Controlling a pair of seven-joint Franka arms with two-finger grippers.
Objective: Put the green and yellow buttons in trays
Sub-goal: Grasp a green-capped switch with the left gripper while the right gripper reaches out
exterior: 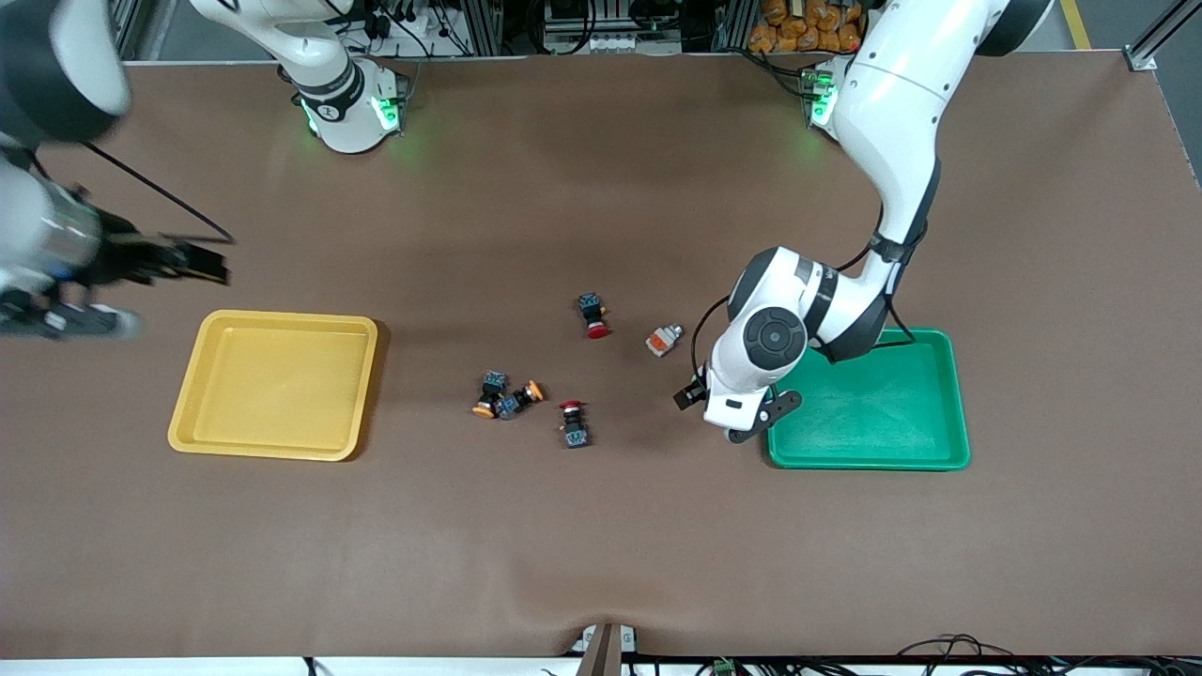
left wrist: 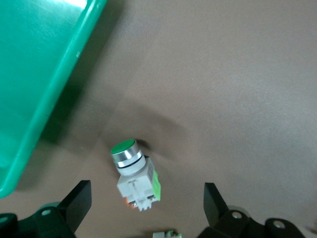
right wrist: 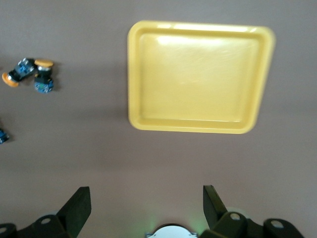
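Observation:
A white-bodied button with a green cap [left wrist: 132, 172] lies on its side on the table just outside the green tray's rim [left wrist: 47, 106]. My left gripper [left wrist: 147, 187] hovers over it, open, fingers well clear on both sides. In the front view the left hand [exterior: 731, 411] hides this button by the green tray [exterior: 869, 441]. A white button with an orange face [exterior: 664, 340] and two blue-black buttons with yellow-orange caps [exterior: 507, 398] lie mid-table. My right gripper [right wrist: 146, 191] is open and empty, raised near the yellow tray [right wrist: 198, 74], and shows at the front view's edge [exterior: 202, 265].
Two black buttons with red caps [exterior: 593, 317] [exterior: 573, 422] lie among the others mid-table. The yellow tray [exterior: 274, 383] sits toward the right arm's end. The pair with yellow-orange caps [right wrist: 34, 74] also shows in the right wrist view.

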